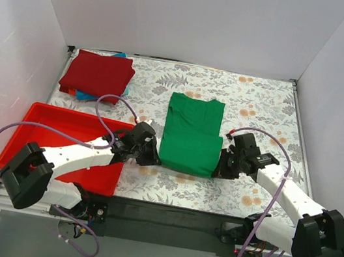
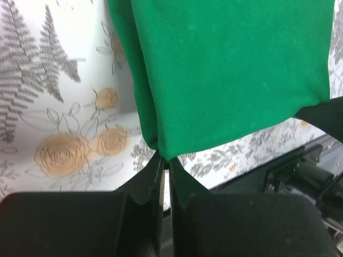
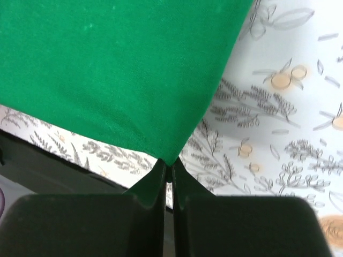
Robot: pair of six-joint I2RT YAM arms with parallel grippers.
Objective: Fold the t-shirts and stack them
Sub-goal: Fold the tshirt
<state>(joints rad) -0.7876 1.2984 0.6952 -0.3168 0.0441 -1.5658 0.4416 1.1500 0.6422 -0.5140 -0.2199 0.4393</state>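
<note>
A bright green t-shirt (image 1: 191, 132) lies folded into a narrow strip in the middle of the floral table. My left gripper (image 1: 152, 158) is shut on its near left corner (image 2: 166, 152). My right gripper (image 1: 219, 171) is shut on its near right corner (image 3: 169, 158). In both wrist views the cloth's tip is pinched between the black fingertips and slightly lifted. At the back left a folded dark red t-shirt (image 1: 97, 73) rests on a blue one (image 1: 86, 96) that shows only as an edge.
A red plastic tray (image 1: 22, 133) sits at the near left, partly under my left arm. White walls close in the table on three sides. The black base bar (image 1: 170, 217) runs along the near edge.
</note>
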